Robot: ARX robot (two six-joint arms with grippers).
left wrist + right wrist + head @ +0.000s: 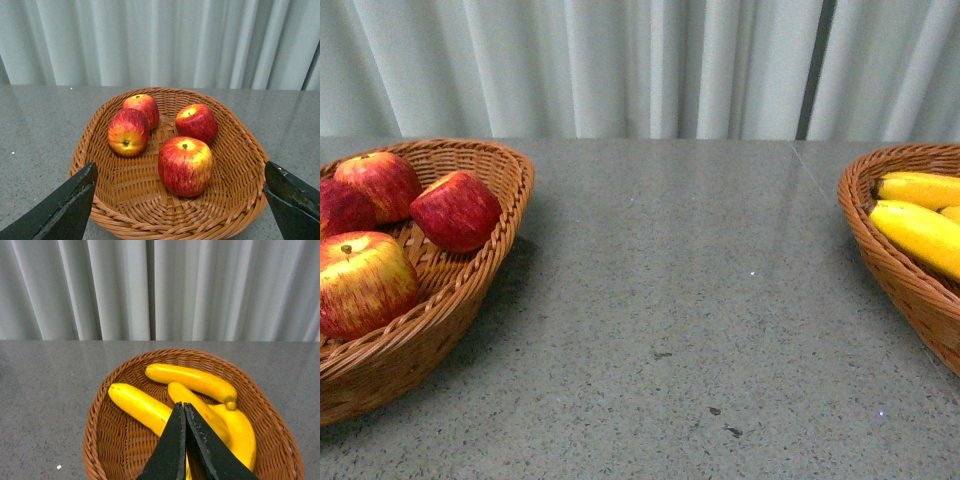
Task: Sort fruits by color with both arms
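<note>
Several red apples (455, 210) lie in a wicker basket (510, 190) at the left of the table; the nearest one (362, 283) is yellow-streaked. In the left wrist view the apples (185, 165) sit in that basket (240, 200). My left gripper (180, 200) is open and empty above the basket's near rim. Yellow bananas (920, 235) lie in a second wicker basket (905, 290) at the right. In the right wrist view several bananas (192, 379) fill it (102, 440). My right gripper (184, 407) is shut and empty above them. Neither arm shows in the front view.
A grey speckled table (670, 300) runs between the two baskets. A pale pleated curtain (640, 60) hangs along the table's far edge.
</note>
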